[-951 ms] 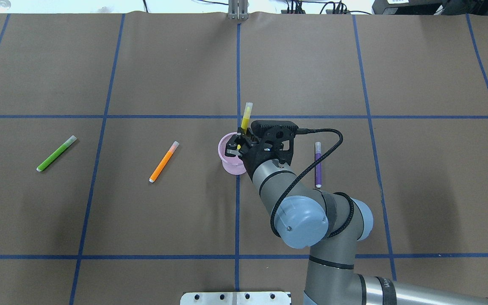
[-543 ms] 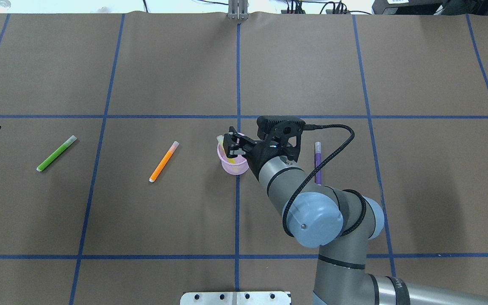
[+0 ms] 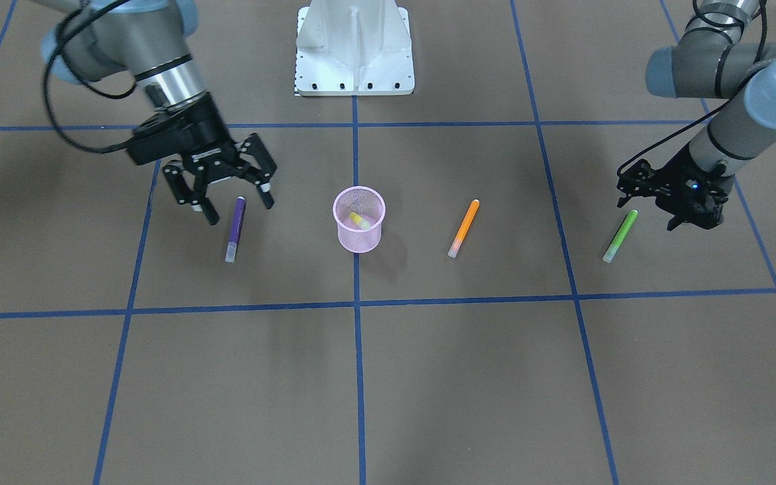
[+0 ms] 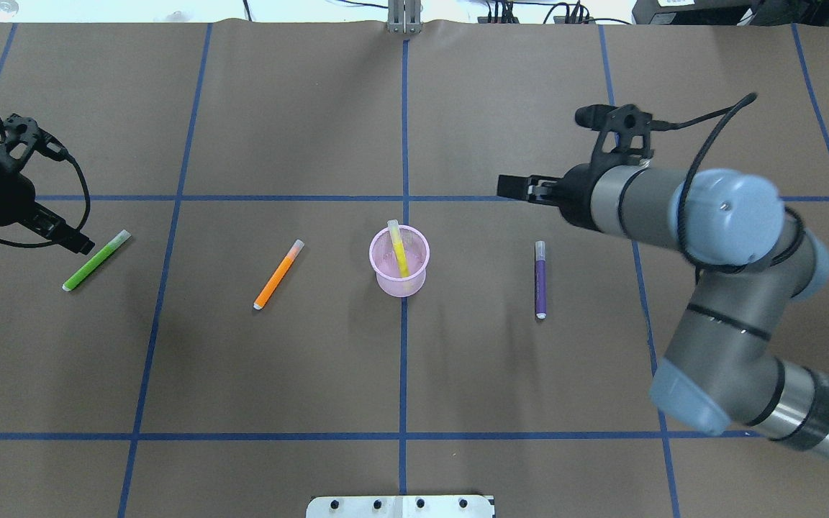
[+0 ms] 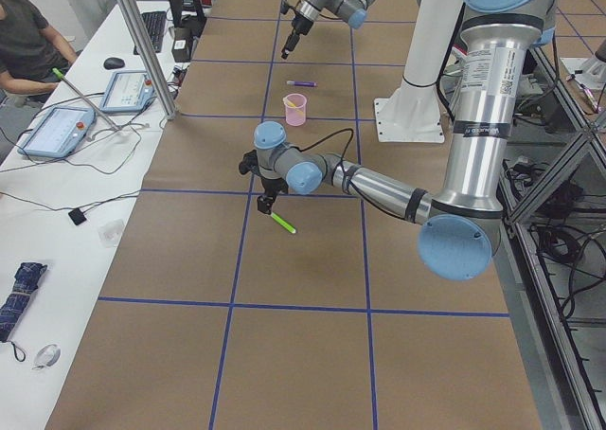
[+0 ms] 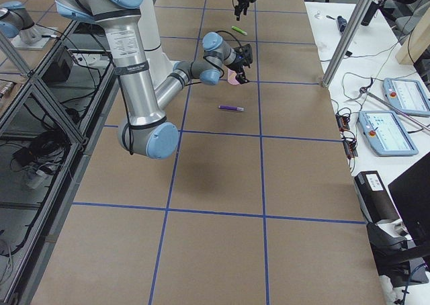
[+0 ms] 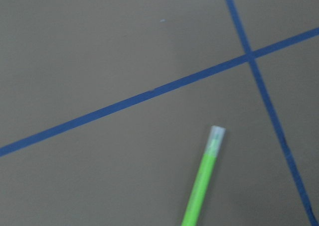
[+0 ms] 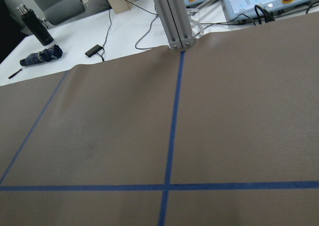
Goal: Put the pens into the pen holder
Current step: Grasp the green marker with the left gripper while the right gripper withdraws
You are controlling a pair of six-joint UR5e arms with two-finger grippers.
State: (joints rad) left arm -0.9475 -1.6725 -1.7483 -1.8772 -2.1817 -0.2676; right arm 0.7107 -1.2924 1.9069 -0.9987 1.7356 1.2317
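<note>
While the yellow pen [image 4: 400, 253] leans inside the pen holder [image 4: 380, 275], the purple pen [image 4: 540, 282] lies flat to its right, and the orange pen [image 4: 279, 275] and then the green pen [image 4: 94, 261] lie to its left. The right gripper [image 3: 236, 205] hangs spread wide near the purple pen. The left gripper [image 3: 647, 214], also spread, hangs near the green one.

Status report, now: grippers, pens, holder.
Right gripper open, hovering near purple pen. Left gripper beside green pen, jaws open. Yellow pen in pen holder; orange pen on table. Nothing blocking.

Bare table [image 4: 314, 360] surrounds the orange pen [image 4: 279, 274]; pen holder [image 4: 394, 286] stands well apart.
</note>
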